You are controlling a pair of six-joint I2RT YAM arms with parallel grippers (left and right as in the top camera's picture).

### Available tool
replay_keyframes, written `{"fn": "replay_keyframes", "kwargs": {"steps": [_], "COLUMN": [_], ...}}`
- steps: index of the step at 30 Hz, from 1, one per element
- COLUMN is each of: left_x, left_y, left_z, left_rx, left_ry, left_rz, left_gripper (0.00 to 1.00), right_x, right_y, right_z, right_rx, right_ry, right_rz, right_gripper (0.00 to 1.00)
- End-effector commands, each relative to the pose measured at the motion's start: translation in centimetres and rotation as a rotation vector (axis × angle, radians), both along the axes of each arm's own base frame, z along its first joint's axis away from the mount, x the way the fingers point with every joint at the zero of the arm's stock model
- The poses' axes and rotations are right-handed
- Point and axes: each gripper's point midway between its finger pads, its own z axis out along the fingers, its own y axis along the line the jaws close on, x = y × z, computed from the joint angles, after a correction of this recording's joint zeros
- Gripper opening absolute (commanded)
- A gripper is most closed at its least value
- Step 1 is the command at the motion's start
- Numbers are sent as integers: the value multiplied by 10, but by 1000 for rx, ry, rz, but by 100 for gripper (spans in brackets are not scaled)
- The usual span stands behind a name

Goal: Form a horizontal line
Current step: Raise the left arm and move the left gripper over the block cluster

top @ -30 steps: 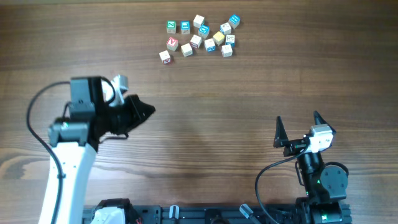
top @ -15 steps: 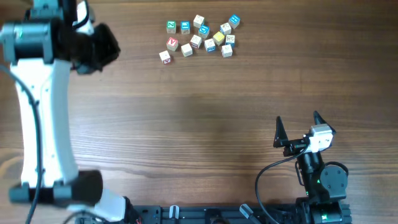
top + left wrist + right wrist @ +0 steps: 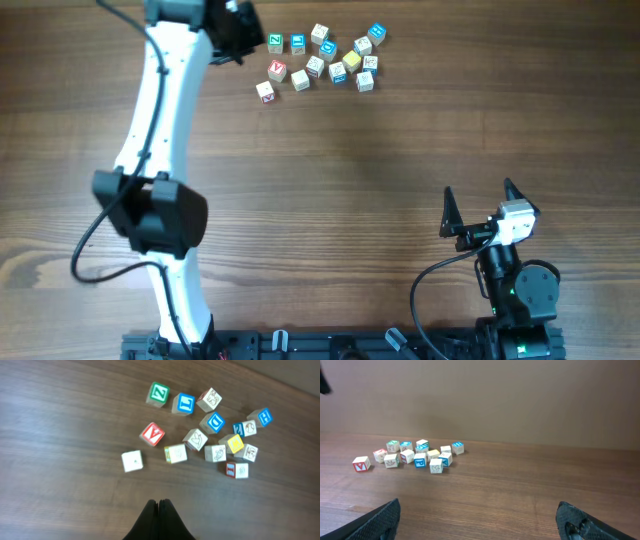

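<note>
The left jaws are shut, empty, near the letter cubes [image 3: 195, 439] (a loose bunch) — right jaws spread wide, holding nothing.

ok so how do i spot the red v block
Find the bunch of letter blocks at the far edge of the table. On its left side, just this side of the green Z block, lies the red V block, the only one with a red top.
</note>
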Motion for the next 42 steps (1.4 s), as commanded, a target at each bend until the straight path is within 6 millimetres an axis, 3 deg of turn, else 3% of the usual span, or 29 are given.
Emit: {"fn": "replay_keyframes", "kwargs": {"steps": [1,9,11,17,24,32,34,37,40,42], "left_x": [18,34,36,52,62,80,82,84,84,85], "left_y": [-8,-21,-25,-28,-28,-22,-16,-11,-9,-9], "left_z": [-26,-95,-112,-137,-166,-186,-188,-188,-188,-187], "left_rx": [105,149,143,150,197,242,242,240,240,240], "left_ry": [-16,50,71,49,41,-4,-4,-8,-8,-11], "left_rz": [-7,-18,-1,3,-89,-172,-163,-152,-150,-149], "left_gripper": [4,15,33,57,60,61,55,38,33,23], "right_x": [0,0,0,0,0,0,0,0,0,0], "right_y": [0,0,0,0,-1,0,0,-1,0,0], "right_z": [1,1,1,1,1,1,1,1,1,1], "right_rx": [-11,-10,-10,-10,-11,-11,-11,-11,-10,-11], "right_ry": [-7,-7,-7,-7,-7,-7,-7,-7,-7,-7], "right_rz": [0,0,0,0,0,0,0,0,0,0], "right_gripper": [100,100,100,100,100,100,100,100,100,100]}}
